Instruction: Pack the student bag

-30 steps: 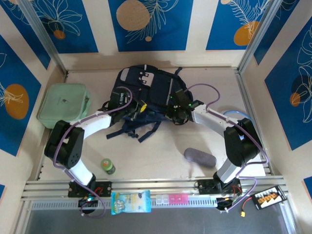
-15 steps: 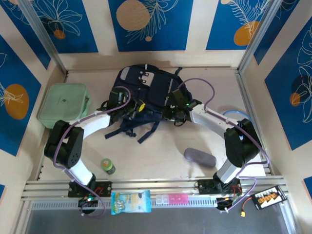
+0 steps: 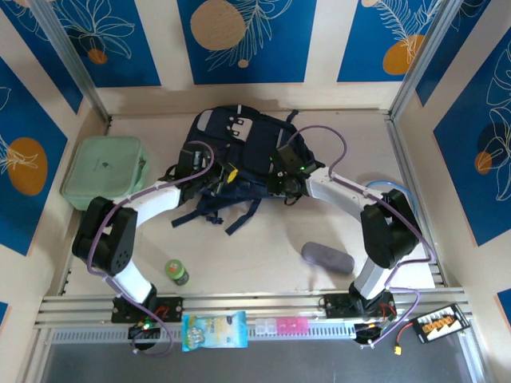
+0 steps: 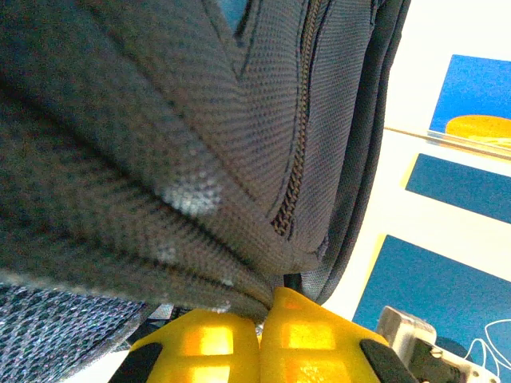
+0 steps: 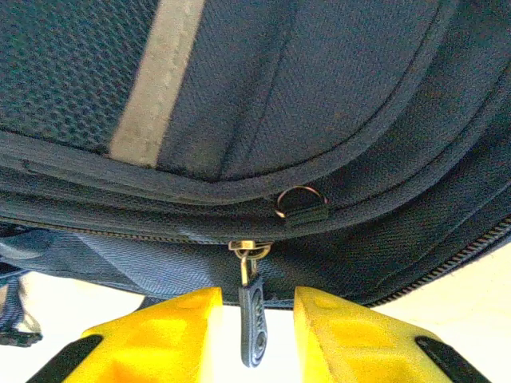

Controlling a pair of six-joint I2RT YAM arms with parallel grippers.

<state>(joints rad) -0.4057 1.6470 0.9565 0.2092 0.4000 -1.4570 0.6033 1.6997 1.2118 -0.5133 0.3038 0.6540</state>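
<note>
Zip pull (image 5: 252,323) hangs between the parted jaws of our right pincer (image 5: 255,309), its long axis running back along the gap. The student bag (image 5: 263,96) lies just ahead. Our left pincer (image 4: 259,327) is clamped together on bag fabric.

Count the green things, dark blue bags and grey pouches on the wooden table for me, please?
Green: 2, the mint case and the small bottle
Dark blue: 1, the student bag
Grey: 1, the pouch
Total: 4
</note>
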